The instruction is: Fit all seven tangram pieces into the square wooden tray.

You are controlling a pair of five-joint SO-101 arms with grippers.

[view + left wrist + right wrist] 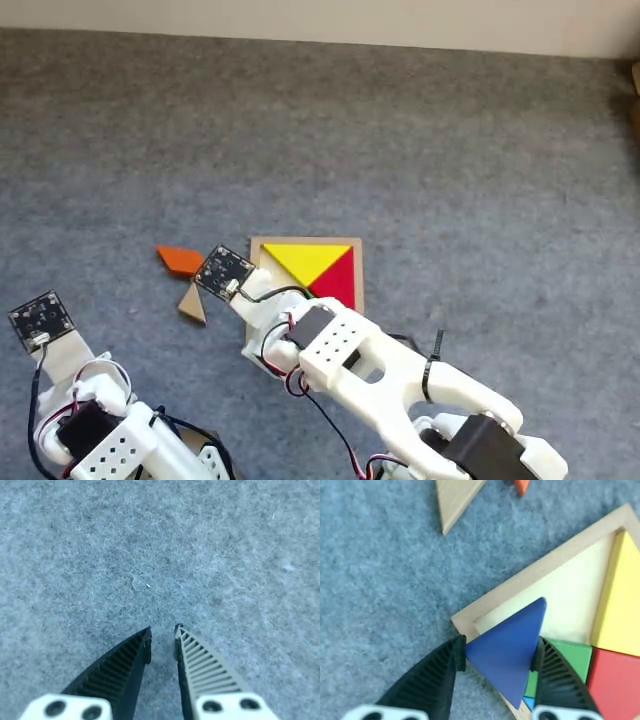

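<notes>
The table is covered in grey, felt-like cloth, fuzzy and matt, with stray fibres on it. The tray is pale bare wood with a dull finish. The blue triangle, yellow triangle, red triangle and green piece look smoothly painted with a soft sheen. The plain triangle is unpainted matt wood. The left tool and right tool have ribbed matt plastic fingers. The right arm has a smooth white plastic shell.
</notes>
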